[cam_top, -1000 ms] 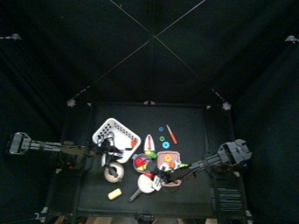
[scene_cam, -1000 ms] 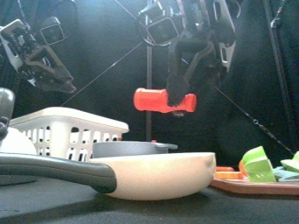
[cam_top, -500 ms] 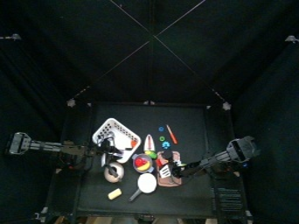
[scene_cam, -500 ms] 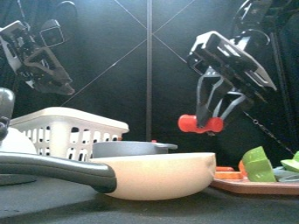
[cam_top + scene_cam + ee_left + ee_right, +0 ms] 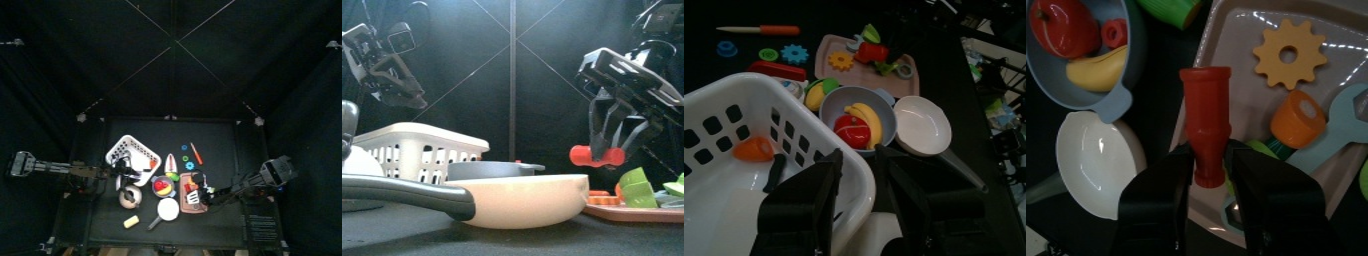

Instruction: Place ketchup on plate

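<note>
**A:** Front view, far left: what is the left end effector [image 5: 869, 160] doing?

**B:** It hangs above the white slatted plastic basket [image 5: 422, 145]. It is open.

**A:** And the ketchup?

**B:** The red plastic ketchup bottle [image 5: 583, 155] is pinched in the right end effector [image 5: 1207, 160]. It is off the surface, over the pale rectangular tray's [image 5: 1340, 20] edge, beside the small white round pan [image 5: 1100, 150].

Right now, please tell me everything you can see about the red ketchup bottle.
The ketchup bottle is plain red and looks like toy plastic, a long body with a wider cap end. The right gripper holds it round the middle between its jaws, so the bottle hangs in the air, touching nothing else. In the front view it lies about level. Below it are the white pan and the tray.
</note>
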